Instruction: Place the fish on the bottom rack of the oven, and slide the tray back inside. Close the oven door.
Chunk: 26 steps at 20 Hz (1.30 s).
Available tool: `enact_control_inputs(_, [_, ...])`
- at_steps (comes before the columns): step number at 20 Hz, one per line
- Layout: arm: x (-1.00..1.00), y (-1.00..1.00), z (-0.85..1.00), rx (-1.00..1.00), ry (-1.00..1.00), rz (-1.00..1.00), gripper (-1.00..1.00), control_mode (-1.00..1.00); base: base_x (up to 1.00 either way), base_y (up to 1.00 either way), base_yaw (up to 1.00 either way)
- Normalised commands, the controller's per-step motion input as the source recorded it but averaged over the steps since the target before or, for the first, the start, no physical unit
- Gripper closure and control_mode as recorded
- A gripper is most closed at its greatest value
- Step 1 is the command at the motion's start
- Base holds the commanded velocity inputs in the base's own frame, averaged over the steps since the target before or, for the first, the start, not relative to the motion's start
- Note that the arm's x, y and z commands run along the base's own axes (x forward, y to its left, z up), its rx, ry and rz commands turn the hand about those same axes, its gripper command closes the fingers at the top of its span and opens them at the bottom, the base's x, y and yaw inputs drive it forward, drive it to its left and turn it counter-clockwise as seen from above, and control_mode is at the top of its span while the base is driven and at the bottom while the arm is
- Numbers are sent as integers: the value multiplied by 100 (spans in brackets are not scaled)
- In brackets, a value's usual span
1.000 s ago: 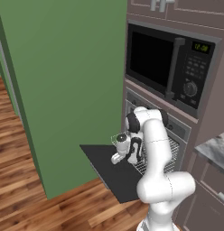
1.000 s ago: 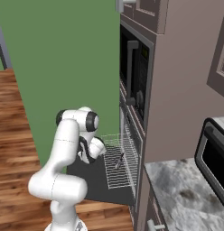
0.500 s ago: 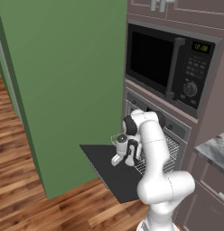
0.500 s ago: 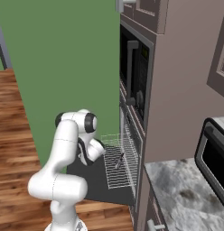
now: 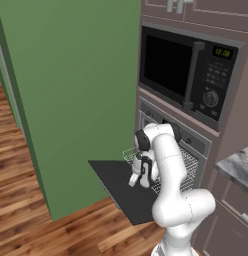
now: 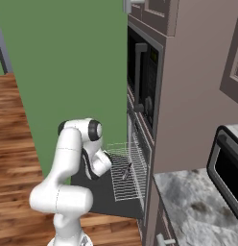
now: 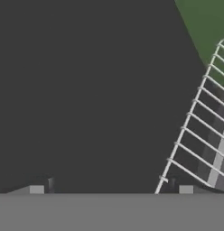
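Lower now than a second ago, the hand (image 5: pixel 137 181) hangs over the open oven door (image 5: pixel 116 187), fingers spread apart and empty. Beside it, the rack (image 6: pixel 126 170) sticks out of the oven (image 5: pixel 188 150) with a dark fish (image 6: pixel 126 170) lying on it. Above sits a microwave (image 5: pixel 188 75); a green wall (image 5: pixel 76 90) stands left.

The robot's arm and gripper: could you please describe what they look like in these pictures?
The arm is glossy white, built of rounded, tube-like segments with dark bands at the joints, rising from a bulbous white base. The gripper is white with dark parts; its two small light-grey fingertips rise at the bottom of the hand view. No cables are visible.
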Motion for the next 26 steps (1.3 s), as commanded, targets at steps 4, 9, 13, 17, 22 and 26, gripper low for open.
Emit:
enact_control_inputs(4, [17,-1,22,-3,2,36,-100,-100,0,0,0])
enact_control_inputs(9, [21,0,21,-6,10,32,-100,-100,0,0,0])
enact_control_inputs(13, [11,-1,29,-11,13,19,-100,-100,0,0,0])
enact_control_inputs(17, [5,-21,24,-20,14,13,-100,-100,0,0,0])
enact_control_inputs(22, [0,-19,4,-26,20,11,-100,-100,0,0,0])
enact_control_inputs(26, [0,-2,0,-19,18,11,-100,-100,0,0,0])
